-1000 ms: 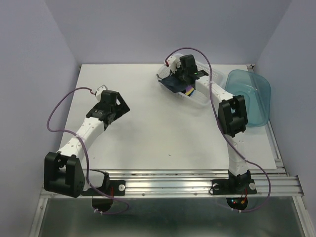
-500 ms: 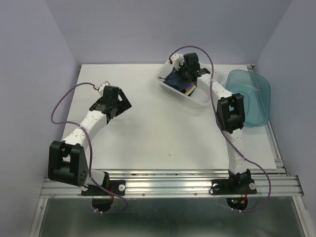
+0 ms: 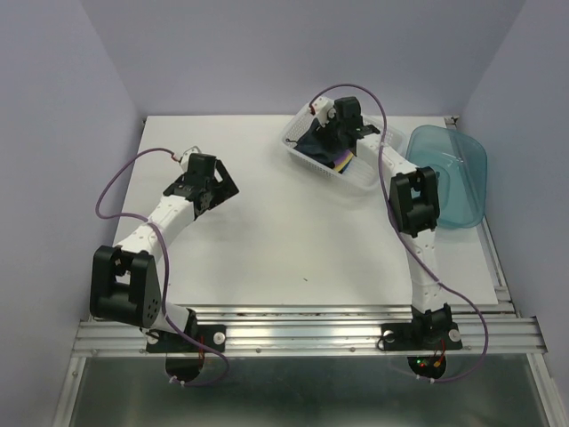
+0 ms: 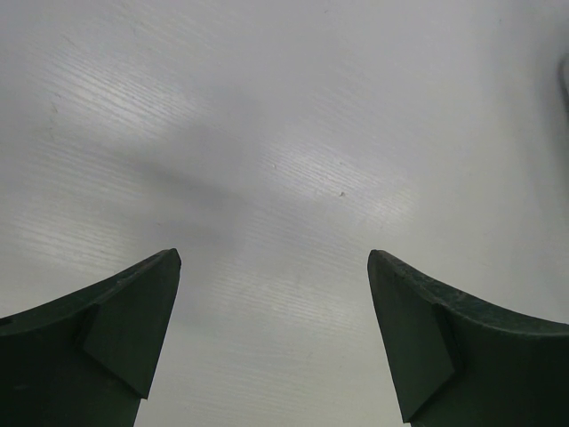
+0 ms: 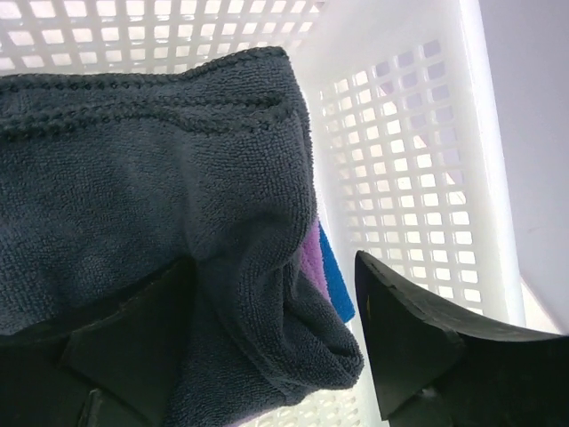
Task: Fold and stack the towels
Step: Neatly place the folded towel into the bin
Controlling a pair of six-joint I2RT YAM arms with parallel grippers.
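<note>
Overhead, right gripper [image 3: 330, 135]: we saw it lowered into the white basket [image 3: 359, 183] at the far side of the table [image 3: 293, 240], right above the dark slate towel [image 3: 311, 142].
Overhead, teal bin [image 3: 455, 178]: it stood just to the right of the basket.
Overhead, left gripper [image 3: 222, 188]: we saw it low over bare table, well apart from the basket.
Left wrist, fingers [image 4: 133, 320]: we found them spread wide, with only table surface between them.
Right wrist, fingers [image 5: 418, 338]: we found them parted. The right one stood clear of the cloth and the left one was partly covered by it, so nothing was pinched.
Right wrist, towels: the dark slate towel lay bunched on top inside the basket. We saw the purple towel [image 5: 311, 261] and the blue towel [image 5: 335, 286] peeking out under its right edge.
</note>
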